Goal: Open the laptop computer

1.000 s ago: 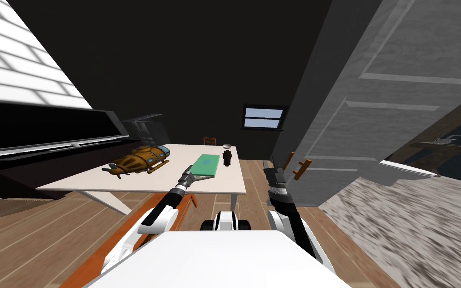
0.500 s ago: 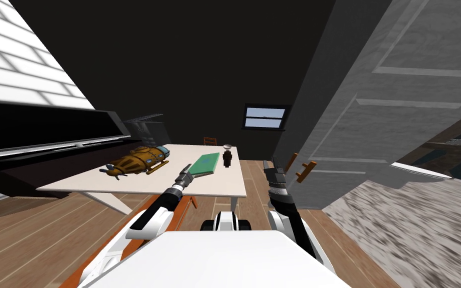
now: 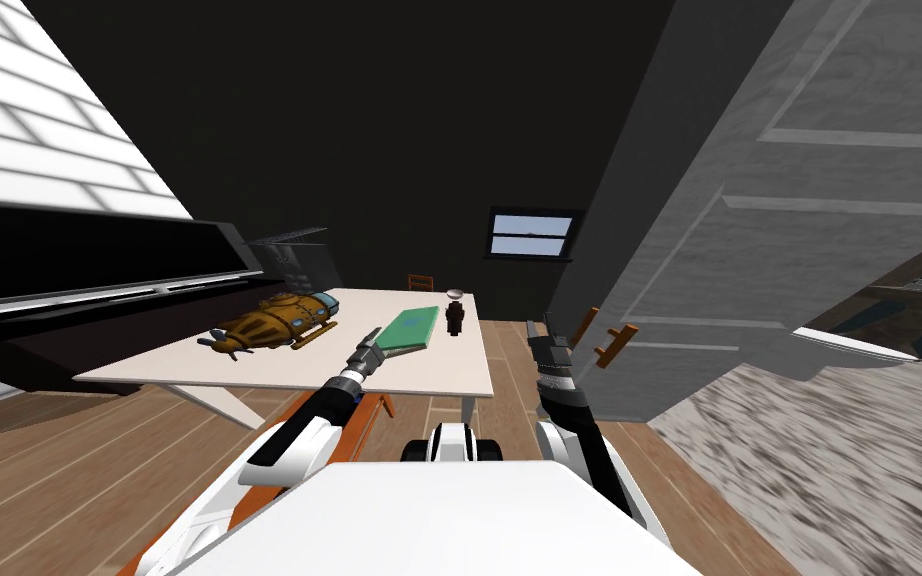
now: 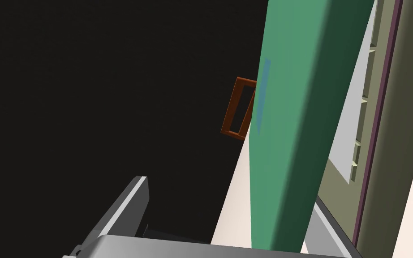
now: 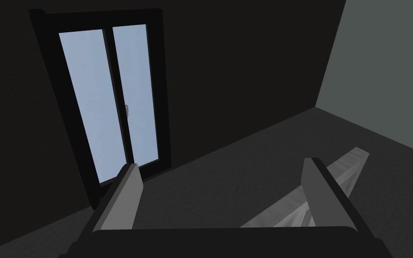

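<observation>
Our left arm (image 3: 296, 443) and right arm (image 3: 574, 410): white shells, black joints, banded wrists. Right end effector (image 5: 221, 179): dark box, grey blades.

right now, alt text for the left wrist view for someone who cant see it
A flat green laptop lid, raised partly off its olive-grey keyboard base, runs between the two light grey fingers of the open left gripper, close to one of them. Beside it lies a cream table top; beyond, a brown chair back stands against a black area.
</observation>
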Motion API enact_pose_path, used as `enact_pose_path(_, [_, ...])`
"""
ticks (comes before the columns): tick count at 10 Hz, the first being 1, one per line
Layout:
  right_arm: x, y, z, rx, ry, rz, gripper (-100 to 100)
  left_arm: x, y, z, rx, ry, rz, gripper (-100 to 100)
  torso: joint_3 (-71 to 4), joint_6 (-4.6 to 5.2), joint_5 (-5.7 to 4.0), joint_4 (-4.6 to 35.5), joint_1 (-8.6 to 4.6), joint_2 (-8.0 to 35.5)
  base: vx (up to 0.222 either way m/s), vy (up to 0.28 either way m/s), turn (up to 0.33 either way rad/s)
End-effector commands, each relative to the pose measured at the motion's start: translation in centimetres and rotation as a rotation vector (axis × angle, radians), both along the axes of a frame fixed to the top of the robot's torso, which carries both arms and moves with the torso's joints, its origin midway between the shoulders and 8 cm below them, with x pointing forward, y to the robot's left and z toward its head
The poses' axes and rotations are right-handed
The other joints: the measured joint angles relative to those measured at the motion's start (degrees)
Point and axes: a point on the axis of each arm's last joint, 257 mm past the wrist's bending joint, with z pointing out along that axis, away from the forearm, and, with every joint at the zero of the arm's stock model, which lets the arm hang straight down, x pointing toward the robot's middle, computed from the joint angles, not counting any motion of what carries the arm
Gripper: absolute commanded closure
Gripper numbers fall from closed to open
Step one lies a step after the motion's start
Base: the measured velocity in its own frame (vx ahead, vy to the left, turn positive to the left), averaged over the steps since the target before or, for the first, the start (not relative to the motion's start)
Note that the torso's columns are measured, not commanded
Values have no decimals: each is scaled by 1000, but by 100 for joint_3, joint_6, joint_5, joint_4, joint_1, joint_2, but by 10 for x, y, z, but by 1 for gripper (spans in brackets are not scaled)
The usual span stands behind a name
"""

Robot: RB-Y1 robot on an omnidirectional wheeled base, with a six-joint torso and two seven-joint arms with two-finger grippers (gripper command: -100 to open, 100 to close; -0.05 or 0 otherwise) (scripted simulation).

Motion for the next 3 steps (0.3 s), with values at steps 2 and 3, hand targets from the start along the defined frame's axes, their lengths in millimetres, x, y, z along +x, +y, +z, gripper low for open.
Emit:
enact_pose_path(2, [0, 0, 0, 0, 0, 0, 0, 0, 0, -2, 0, 4, 1, 0, -2, 0, -1, -1, -2, -3, 0, 0, 0])
enact_pose_path(3, [0, 0, 0, 0, 0, 0, 0, 0, 0, -2, 0, 6, 1, 0, -3, 0, -1, -1, -2, -4, 0, 0, 0])
